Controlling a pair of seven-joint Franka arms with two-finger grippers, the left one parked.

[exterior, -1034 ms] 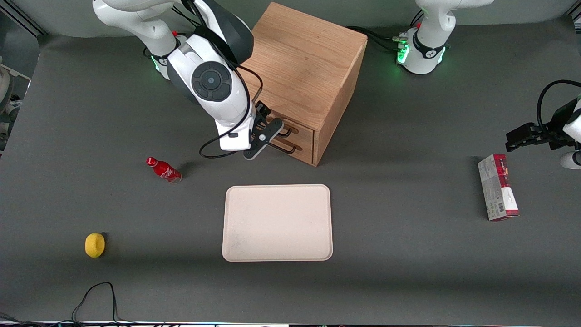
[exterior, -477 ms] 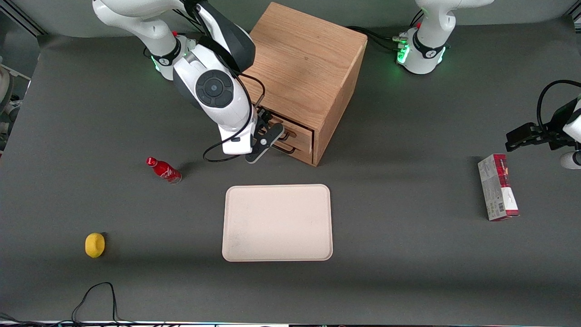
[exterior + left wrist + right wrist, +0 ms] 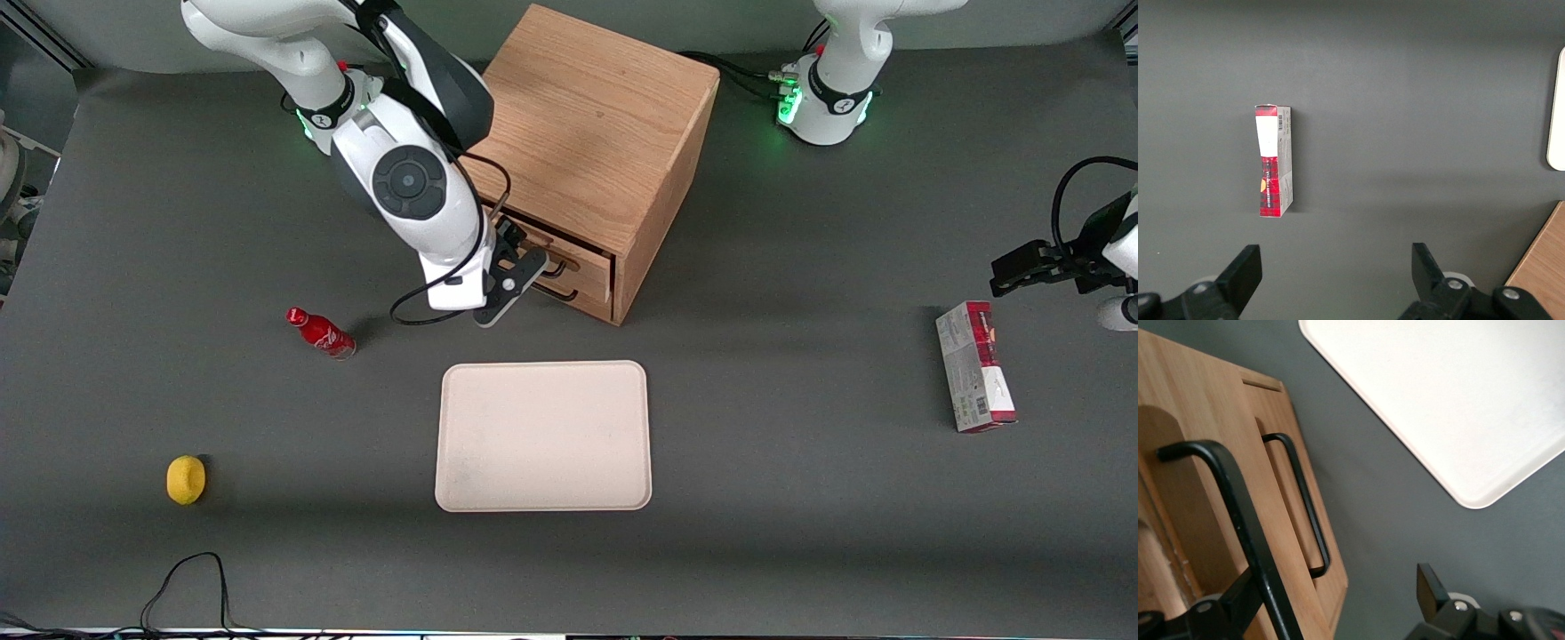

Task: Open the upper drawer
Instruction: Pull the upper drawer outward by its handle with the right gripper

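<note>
The oak cube cabinet (image 3: pixel 596 116) stands farther from the front camera than the tray. Its upper drawer (image 3: pixel 582 255) is slightly open, and its thin black wire handle (image 3: pixel 553 263) sticks out from the front. The matching lower drawer (image 3: pixel 589 293) sits just below it. My right gripper (image 3: pixel 524 267) is open right in front of the upper drawer. In the right wrist view the upper handle (image 3: pixel 1231 493) runs between the spread fingers of the gripper (image 3: pixel 1331 587), close beside one finger (image 3: pixel 1231 603) and apart from the other. The lower drawer's handle (image 3: pixel 1305 503) shows below it.
A cream tray (image 3: pixel 542 436) lies in front of the cabinet, nearer the front camera; it also shows in the right wrist view (image 3: pixel 1458 400). A red bottle (image 3: pixel 322 333) and a yellow lemon (image 3: pixel 186 479) lie toward the working arm's end. A red-and-white box (image 3: pixel 973 366) lies toward the parked arm's end.
The right arm's wrist has shifted slightly in front of the drawers, first toward the cabinet, then a little back. The open gripper stays at the upper handle. The upper drawer has slid out slightly.
</note>
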